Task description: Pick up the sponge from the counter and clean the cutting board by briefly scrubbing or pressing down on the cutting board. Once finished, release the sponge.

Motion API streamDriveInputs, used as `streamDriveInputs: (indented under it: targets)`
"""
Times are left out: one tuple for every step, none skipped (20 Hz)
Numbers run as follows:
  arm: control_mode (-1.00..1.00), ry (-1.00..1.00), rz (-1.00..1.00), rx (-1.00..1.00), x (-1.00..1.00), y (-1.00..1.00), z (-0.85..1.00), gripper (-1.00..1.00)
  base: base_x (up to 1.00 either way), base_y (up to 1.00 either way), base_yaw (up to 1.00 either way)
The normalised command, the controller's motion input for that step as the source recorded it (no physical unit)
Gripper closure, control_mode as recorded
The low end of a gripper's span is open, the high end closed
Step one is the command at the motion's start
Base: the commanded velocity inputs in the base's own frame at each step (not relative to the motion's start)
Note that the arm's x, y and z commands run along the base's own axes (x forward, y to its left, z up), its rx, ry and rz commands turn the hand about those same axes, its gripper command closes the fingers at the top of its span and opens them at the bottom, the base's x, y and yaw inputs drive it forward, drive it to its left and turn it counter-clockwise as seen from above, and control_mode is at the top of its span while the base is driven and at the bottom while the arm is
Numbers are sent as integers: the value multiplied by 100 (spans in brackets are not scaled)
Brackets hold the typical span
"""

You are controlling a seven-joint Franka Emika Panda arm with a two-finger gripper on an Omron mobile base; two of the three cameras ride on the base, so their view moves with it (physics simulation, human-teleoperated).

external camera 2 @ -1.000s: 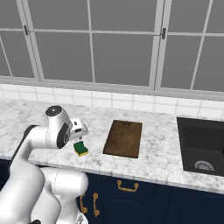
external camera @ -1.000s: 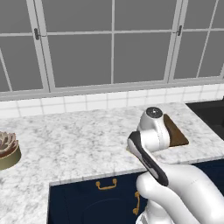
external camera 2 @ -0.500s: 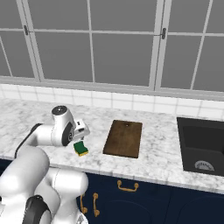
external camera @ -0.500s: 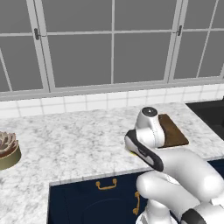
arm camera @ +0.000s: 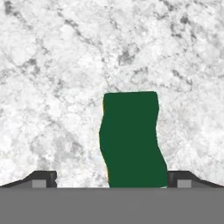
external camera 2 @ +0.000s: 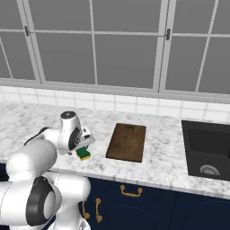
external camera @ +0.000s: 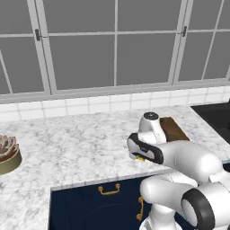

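Observation:
The sponge [arm camera: 131,140] lies dark green side up on the marbled counter [arm camera: 52,78], directly under my hand. My gripper [arm camera: 111,180] is open, with one fingertip [arm camera: 41,179] well to one side of the sponge and the other close beside it. From the right base view the gripper [external camera 2: 84,147] hangs just over the sponge [external camera 2: 83,154], whose yellow layer shows near the counter's front edge. The dark brown cutting board [external camera 2: 127,142] lies flat a short way to the sponge's right. In the left base view my arm hides most of the cutting board [external camera: 173,128].
A black basin [external camera 2: 209,148] is sunk into the counter [external camera 2: 36,121] at the far right. A potted succulent [external camera: 6,155] stands at the far left. White tiles and windows run along the back. Navy cabinets with brass handles [external camera 2: 131,193] are below.
The arm has folded lower and the hand has come down over the sponge. The gripper has stayed open; sponge and board have not moved.

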Motion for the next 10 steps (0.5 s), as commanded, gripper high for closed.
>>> streamDriveInputs:
  targets:
    - [-100,7,3,0,0,-7,-41,-100,0,0,0]
    - [-100,4,2,0,5,-1,-31,-100,0,0,0]
    - [-100,0,1,0,11,0,-16,-100,0,0,0]
    - [-100,0,1,0,13,0,-11,-100,0,0,0]
    - [-100,0,1,0,22,0,-13,-100,0,0,0]
    - [-100,0,1,0,26,0,-16,-100,0,0,0]
    - [-100,0,0,0,33,0,-19,-100,0,0,0]
    - [-100,0,0,0,34,0,-20,-100,0,0,0]
    - [-100,0,1,0,29,0,-22,-100,0,0,0]
    - [-100,0,1,0,9,0,-29,-100,0,0,0]
